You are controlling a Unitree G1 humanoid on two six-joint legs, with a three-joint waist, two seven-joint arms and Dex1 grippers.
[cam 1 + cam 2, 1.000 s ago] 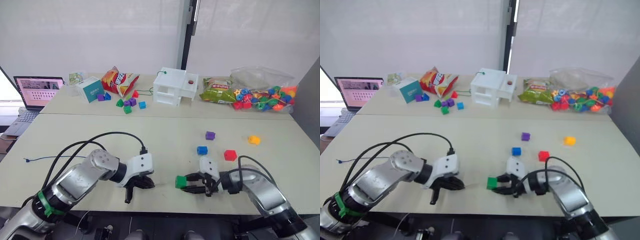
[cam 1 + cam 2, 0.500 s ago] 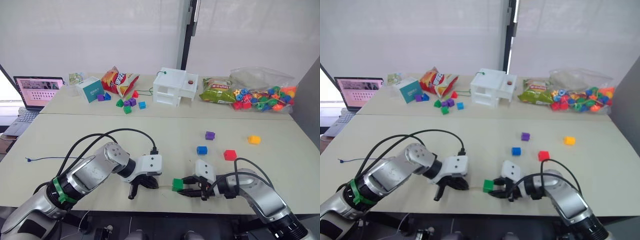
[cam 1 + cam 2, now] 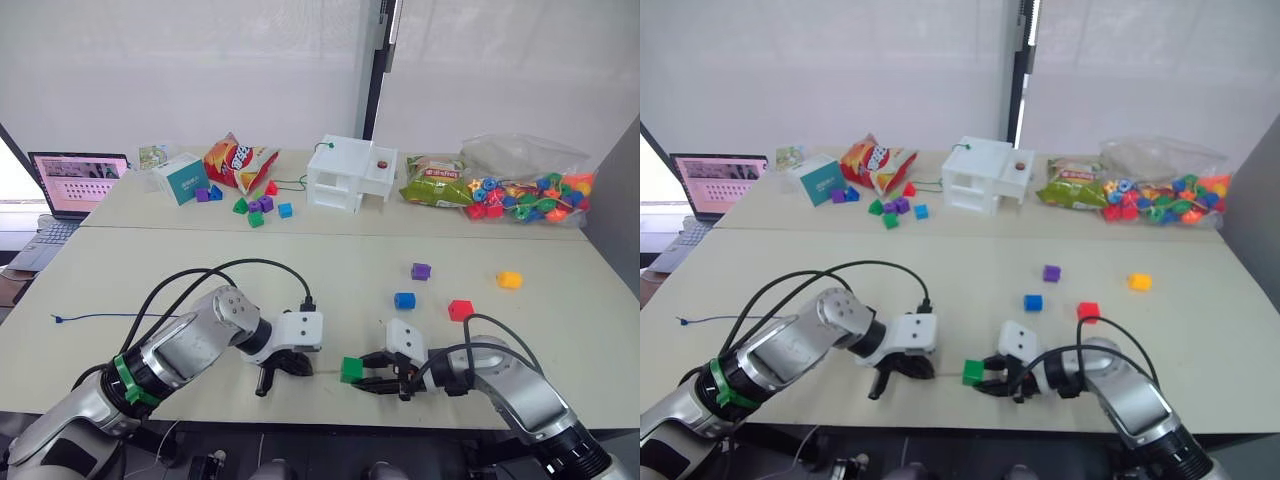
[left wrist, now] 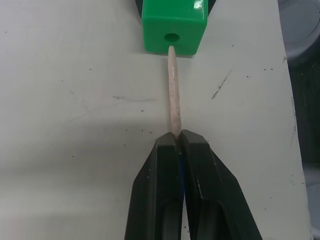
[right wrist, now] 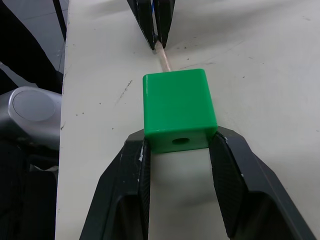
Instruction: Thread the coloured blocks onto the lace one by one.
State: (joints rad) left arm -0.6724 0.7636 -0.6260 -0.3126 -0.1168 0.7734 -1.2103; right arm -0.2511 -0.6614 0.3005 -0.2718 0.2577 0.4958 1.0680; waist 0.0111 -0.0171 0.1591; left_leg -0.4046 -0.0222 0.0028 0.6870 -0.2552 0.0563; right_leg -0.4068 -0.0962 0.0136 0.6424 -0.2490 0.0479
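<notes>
On the front table (image 3: 120,270), starting at the robot's left, the dark-blue lace (image 3: 100,317) trailed across bare tabletop from its end close to the left edge toward the left arm. The left gripper (image 3: 278,368) lay low over the surface near the front edge, its fingers pinched tight on the lace just behind the pale stiff tip (image 4: 173,92). That tip pointed at the hole of the green block (image 5: 178,109) and its end was just short of the hole's mouth; it had not yet entered. The right gripper (image 3: 378,361) clamped the green block from both sides, the block resting close to the front edge. Open tabletop lay between the arms and the remaining beads further back on the right: the blue block (image 3: 404,300), purple block (image 3: 421,271), red block (image 3: 460,310) and yellow block (image 3: 509,280), all apart from one another. The yellow block sat nearest the right edge. On the rear table stood a white box (image 3: 350,172) and a clear bag of beads (image 3: 525,190); a laptop stood off the table, beyond its left edge.
</notes>
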